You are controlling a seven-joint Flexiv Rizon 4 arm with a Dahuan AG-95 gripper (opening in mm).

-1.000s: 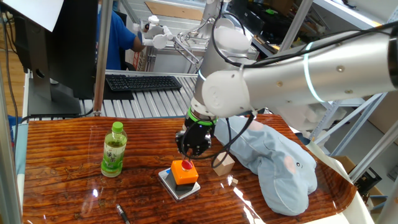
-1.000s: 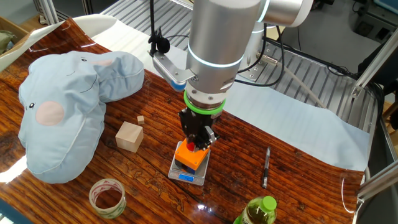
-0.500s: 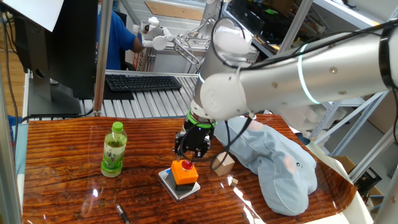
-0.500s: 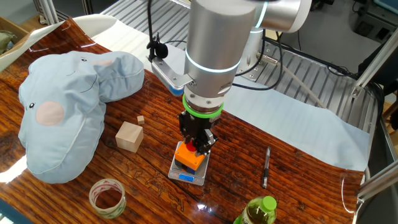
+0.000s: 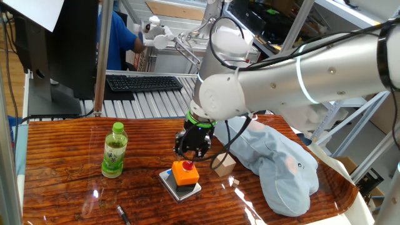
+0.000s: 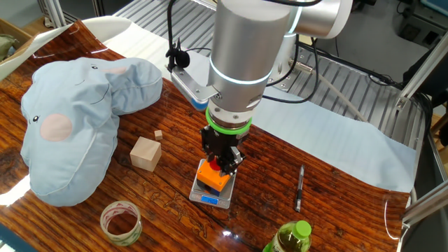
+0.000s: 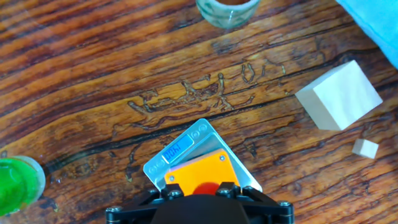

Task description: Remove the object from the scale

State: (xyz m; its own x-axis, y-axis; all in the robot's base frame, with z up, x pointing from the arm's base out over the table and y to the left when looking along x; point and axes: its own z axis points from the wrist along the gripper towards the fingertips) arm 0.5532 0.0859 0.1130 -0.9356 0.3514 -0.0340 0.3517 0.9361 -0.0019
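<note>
The object, an orange box (image 5: 185, 173) with a red button on top, sits on the silver scale (image 5: 181, 190) in the middle of the wooden table. It shows in the other fixed view (image 6: 213, 176) on the scale (image 6: 222, 199), whose blue display faces the front edge. My gripper (image 5: 189, 152) hangs just above the box, fingers pointing down, jaws apart over it (image 6: 222, 164). In the hand view the box (image 7: 199, 174) and the scale (image 7: 180, 149) lie at the bottom edge, the red button between the finger mounts. The fingertips are hidden there.
A tan wooden cube (image 6: 145, 153) and a small chip (image 7: 365, 148) lie beside the scale. A blue plush toy (image 6: 70, 119) lies beyond them. A green bottle (image 5: 114, 150), a tape roll (image 6: 120, 220) and a pen (image 6: 299, 187) also lie on the table.
The gripper has stayed nearly in place over the orange box. The box and the scale have not moved.
</note>
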